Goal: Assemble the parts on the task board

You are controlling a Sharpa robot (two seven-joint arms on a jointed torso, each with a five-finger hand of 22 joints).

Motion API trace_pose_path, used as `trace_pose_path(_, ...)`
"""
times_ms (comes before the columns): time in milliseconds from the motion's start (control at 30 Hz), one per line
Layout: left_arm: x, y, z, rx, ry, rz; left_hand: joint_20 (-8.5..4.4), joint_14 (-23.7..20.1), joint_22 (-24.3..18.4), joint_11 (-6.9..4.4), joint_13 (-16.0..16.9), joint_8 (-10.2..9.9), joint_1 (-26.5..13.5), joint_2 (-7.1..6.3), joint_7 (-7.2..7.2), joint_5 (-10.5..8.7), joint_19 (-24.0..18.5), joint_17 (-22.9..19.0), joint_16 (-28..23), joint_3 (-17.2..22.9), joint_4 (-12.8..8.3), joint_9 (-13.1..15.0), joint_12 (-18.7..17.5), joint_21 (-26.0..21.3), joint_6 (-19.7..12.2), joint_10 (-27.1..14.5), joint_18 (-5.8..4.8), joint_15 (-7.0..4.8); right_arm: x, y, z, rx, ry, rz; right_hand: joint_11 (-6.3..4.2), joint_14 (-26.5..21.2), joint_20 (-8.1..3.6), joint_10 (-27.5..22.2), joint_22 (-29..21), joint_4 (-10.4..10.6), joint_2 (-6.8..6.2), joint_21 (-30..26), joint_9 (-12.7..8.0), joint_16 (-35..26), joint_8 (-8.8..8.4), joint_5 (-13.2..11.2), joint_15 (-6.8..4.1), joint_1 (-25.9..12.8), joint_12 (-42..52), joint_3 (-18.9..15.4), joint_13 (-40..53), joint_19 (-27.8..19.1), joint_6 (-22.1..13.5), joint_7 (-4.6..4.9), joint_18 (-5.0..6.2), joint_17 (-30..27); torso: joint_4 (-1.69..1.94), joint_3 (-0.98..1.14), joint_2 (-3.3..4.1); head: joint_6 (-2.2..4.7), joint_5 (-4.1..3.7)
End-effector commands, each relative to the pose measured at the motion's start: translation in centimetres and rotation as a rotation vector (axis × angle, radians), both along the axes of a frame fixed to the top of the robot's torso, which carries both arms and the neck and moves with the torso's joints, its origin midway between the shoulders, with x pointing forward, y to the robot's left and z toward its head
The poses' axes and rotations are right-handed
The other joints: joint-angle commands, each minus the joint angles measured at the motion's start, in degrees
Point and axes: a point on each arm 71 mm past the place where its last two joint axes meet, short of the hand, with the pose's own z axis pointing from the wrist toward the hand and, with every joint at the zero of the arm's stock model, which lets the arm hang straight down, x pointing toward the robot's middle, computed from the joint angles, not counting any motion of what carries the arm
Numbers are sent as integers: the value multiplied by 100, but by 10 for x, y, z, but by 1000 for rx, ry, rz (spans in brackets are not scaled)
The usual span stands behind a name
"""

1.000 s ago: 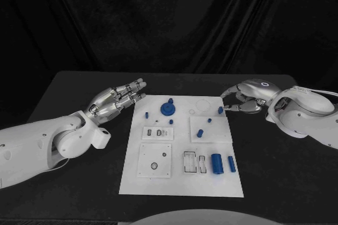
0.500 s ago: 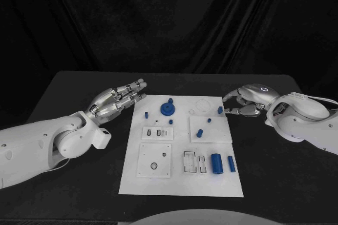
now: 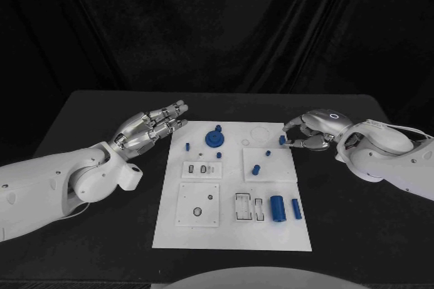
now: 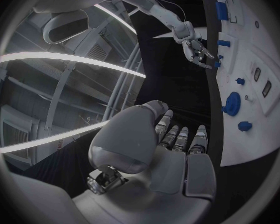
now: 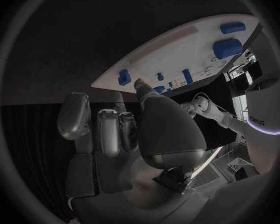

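The step in hand looks like the first pick: the right robot hand sits at the board's far right edge with its fingers curled in toward a small blue peg there — whether they already pinch it or merely touch it I cannot tell. The left robot hand hovers released, fingers straight and a little apart, just beside the board's far left corner, holding nothing. The board lies in the middle of the bench, and most parts look unassembled: a round blue knob and small pegs near the far end, a short piece on the right-hand plate, and two cylinders — a thick one and a thin one — lying beside the empty slots toward the near end. The next move, as I judge it, calls for a firm pinch on the peg, a lift, then carrying it to a matching hole; the peg is small, so fingertip alignment matters. The left wrist view adds a side look at the right robot hand above the board edge with its fingertips angled down, which the head view foreshortens. The right wrist view shows the board from the edge, with the thick cylinder at its far end, though the palm hides the fingertips' contact.
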Motion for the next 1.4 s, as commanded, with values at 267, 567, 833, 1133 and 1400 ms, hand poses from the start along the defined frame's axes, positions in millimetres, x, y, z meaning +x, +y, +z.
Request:
trace_pose_path(267,-1,-1,5,-63,-44,-14,31,-3,7,31,6,24,-47,-13,35,27,10,-7,-21,34,14,-2,27,26,-4,0,110,55,3,-1,-5,-9,-2,-21,64,465,21,606,789,20,46,-95,104,-54,82,472,34,168,14,57,1508,-54,0,37,-6,1112,4,-7,1,-14,4)
trace_pose_path(567,-1,0,4,-60,-40,-15,31,-3,7,31,6,24,-47,-13,35,27,10,-7,-21,34,14,-2,27,26,-4,0,110,55,5,1,-9,-13,5,-18,61,458,22,606,783,11,52,-129,124,-80,101,526,33,190,14,70,1508,-64,24,34,0,1087,3,-7,4,-22,12)
trace_pose_path(833,-1,0,4,-59,-38,-16,35,-3,6,36,6,23,-51,-11,39,26,8,-7,-21,47,13,-3,27,25,-11,0,110,64,7,2,-11,-17,8,-17,63,443,23,606,766,7,57,-202,149,-129,129,512,34,203,14,75,1508,-89,61,36,13,1040,6,-9,3,-16,2)
trace_pose_path(1133,-1,0,3,-58,-36,-18,35,-3,6,36,6,23,-51,-11,39,26,8,-7,-21,47,13,-3,27,25,-11,0,110,64,9,4,-14,-23,17,-15,67,422,26,606,746,-2,68,-287,193,-190,177,513,37,227,14,88,1508,-119,125,41,26,981,1,-8,-1,-23,7)
trace_pose_path(1400,-1,0,3,-57,-34,-19,35,-3,6,36,6,23,-51,-11,39,26,8,-7,-21,47,13,-3,27,25,-11,0,110,64,10,6,-17,-25,24,-10,64,418,27,606,746,-31,82,-323,276,-205,290,610,36,273,14,114,1508,-124,227,36,29,969,0,-9,-1,-25,11)
